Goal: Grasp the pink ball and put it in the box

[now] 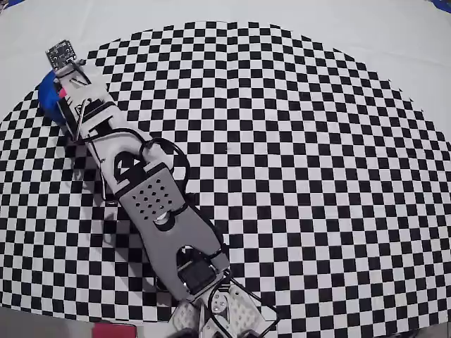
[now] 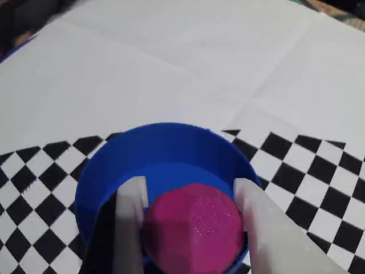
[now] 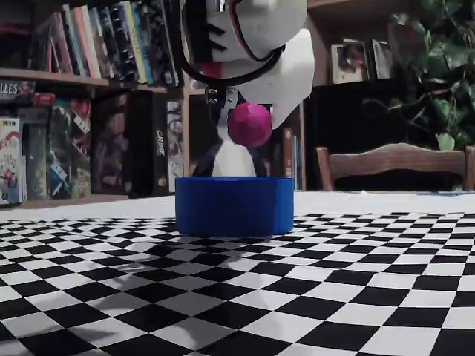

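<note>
In the fixed view the pink ball (image 3: 249, 124) hangs in the air just above the open top of the blue box (image 3: 234, 205). My gripper (image 3: 252, 119) is shut on it. The wrist view looks down past my two pale fingers (image 2: 132, 211), one pressed against each side of the ball (image 2: 194, 234), with the box's rim (image 2: 165, 132) and blue floor below. In the overhead view the arm reaches to the upper left. It covers most of the box (image 1: 48, 98), and only a sliver of the ball (image 1: 62, 92) shows at the gripper (image 1: 65, 89).
The box stands at the far left edge of the checkered mat (image 1: 296, 155), with plain white cloth (image 2: 188, 63) beyond it. A small circuit board (image 1: 59, 51) rides at the gripper's tip. Bookshelves (image 3: 82, 96) and a wooden chair (image 3: 393, 159) stand behind the table.
</note>
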You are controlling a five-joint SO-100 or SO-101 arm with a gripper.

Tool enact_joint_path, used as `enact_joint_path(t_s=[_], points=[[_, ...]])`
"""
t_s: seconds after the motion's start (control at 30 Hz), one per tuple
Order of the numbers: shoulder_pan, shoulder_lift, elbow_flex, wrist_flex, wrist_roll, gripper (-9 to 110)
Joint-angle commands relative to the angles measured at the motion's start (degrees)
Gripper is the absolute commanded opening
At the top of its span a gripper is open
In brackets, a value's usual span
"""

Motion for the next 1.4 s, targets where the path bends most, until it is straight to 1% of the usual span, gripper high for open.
enact_joint_path(t_s=[0.0, 1.37], points=[[0.0, -0.1, -4.0, 0.3, 0.4, 0], [-0.1, -13.9, -23.4, 5.2, 0.3, 0]])
